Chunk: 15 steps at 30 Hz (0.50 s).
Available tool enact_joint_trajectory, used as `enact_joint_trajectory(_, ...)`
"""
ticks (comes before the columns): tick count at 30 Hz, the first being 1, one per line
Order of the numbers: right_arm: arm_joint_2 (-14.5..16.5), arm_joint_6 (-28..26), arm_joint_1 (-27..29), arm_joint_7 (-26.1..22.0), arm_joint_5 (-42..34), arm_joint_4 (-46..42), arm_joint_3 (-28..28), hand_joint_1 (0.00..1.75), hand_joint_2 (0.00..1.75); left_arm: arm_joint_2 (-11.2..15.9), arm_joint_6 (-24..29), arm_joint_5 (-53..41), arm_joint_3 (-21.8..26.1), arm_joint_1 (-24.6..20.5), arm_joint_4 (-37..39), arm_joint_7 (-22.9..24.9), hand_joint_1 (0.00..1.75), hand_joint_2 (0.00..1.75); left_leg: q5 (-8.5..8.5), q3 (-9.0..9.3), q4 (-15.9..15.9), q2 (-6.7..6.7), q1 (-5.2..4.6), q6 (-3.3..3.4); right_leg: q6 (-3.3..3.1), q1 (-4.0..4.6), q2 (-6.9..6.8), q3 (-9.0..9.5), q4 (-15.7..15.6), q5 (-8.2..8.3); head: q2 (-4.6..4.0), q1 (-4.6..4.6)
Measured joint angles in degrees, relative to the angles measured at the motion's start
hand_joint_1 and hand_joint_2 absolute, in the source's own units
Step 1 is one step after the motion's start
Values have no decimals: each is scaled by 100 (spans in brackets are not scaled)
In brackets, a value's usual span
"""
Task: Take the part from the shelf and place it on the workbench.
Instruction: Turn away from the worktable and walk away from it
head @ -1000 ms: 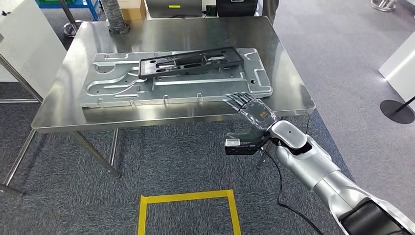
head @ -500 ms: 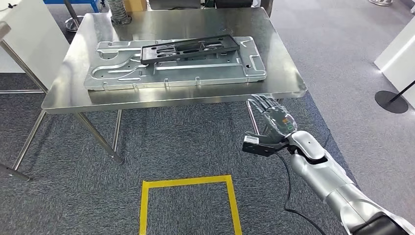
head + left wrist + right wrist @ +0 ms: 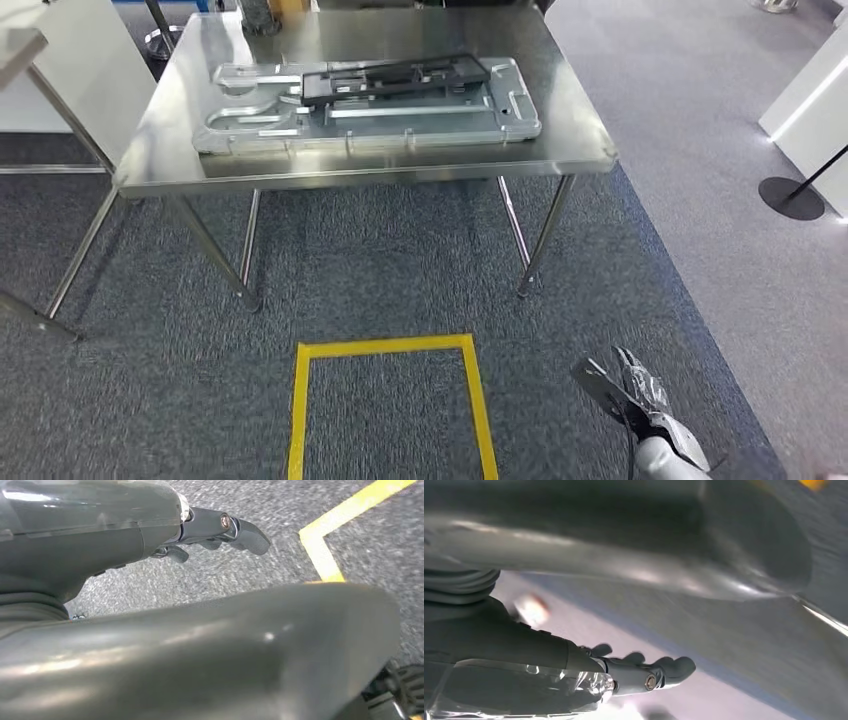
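Observation:
A black flat frame-like part [image 3: 395, 78] lies on a large pressed silver metal plate [image 3: 370, 125], which rests on the steel workbench [image 3: 570, 120] at the top of the head view. My right hand [image 3: 632, 388] hangs low at the bottom right, far from the bench, over the carpet; its fingers are stretched out and hold nothing. The right wrist view shows the same hand [image 3: 574, 680] empty, with blurred floor beyond. In the left wrist view my left hand [image 3: 150, 525] hangs over the grey carpet, its fingers [image 3: 235, 527] loosely extended with nothing in them.
A yellow tape square [image 3: 390, 400] marks the carpet in front of the bench; its corner [image 3: 320, 550] lies near my left hand. A white cabinet [image 3: 815, 95] and a black stanchion base [image 3: 792, 197] stand at the right. A white unit [image 3: 70, 70] stands left of the bench.
The whole view has drawn back from the bench, so the camera moved. My right hand has dropped from the bench's front edge down to my side, empty throughout.

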Motion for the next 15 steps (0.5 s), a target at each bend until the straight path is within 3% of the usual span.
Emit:
enact_joint_trajectory(1,67,87,94,67,-104,178,-143,0,0,1,-5,-16,0,-7,0,13,0,0,76,-55,-16,11,4,53,31,-14,13,-38,64,-121,0,1)
enact_joint_trajectory(2,138,183,190,136,-212,345,-280,0,0,1,-15,-40,-1,-14,0,31,0,0,160,-131,-34,22,15,91,60,-24,29,-103,239,-361,0,1)
enact_joint_trajectory(4,299,353,371,255,-415,649,-548,0,0,3,-45,-82,-4,-29,0,61,0,0,318,-327,-38,30,15,128,106,-34,50,-287,921,-1020,0,2)
enact_joint_trajectory(5,386,430,450,304,-510,776,-673,0,0,3,-61,-103,-7,-29,0,73,0,0,387,-428,-34,30,12,125,124,-35,55,-359,1307,-1228,0,2)
enact_joint_trajectory(6,479,509,522,349,-605,885,-792,0,0,4,-77,-118,-9,-26,0,79,0,0,457,-527,-29,34,9,117,133,-37,58,-377,1602,-1278,0,2)
enact_joint_trajectory(7,570,601,589,401,-720,986,-914,0,0,4,-92,-135,-11,-24,0,83,0,0,522,-625,-24,42,7,105,133,-38,59,-312,1736,-1178,0,2)
enact_joint_trajectory(8,661,693,650,456,-847,1077,-1040,0,0,4,-108,-150,-14,-24,0,84,0,0,586,-716,-20,50,7,90,123,-39,60,-146,1674,-995,0,2)
enact_joint_trajectory(9,743,772,705,506,-973,1154,-1169,0,0,4,-125,-160,-16,-28,0,84,0,0,648,-792,-14,57,6,72,101,-38,60,131,1406,-838,0,2)
enact_joint_trajectory(10,814,840,748,556,-1096,1214,-1296,0,0,4,-140,-168,-19,-35,0,84,0,0,700,-848,-7,65,-1,50,68,-30,58,507,979,-794,0,2)
enact_joint_trajectory(12,934,945,793,643,-1308,1305,-1531,0,0,4,-166,-185,-23,-57,0,69,0,0,782,-901,22,86,-18,-6,-22,1,52,1180,73,-993,0,0)
enact_joint_trajectory(13,989,992,804,685,-1403,1344,-1647,0,0,4,-175,-194,-25,-77,0,55,0,0,820,-911,29,101,-21,-39,-68,23,51,1355,-194,-1099,0,0)
enact_joint_trajectory(15,1105,1074,826,790,-1553,1424,-1883,0,0,5,-193,-205,-27,-147,0,39,0,0,889,-932,40,117,-4,-116,-169,31,41,1373,-328,-1102,0,1)
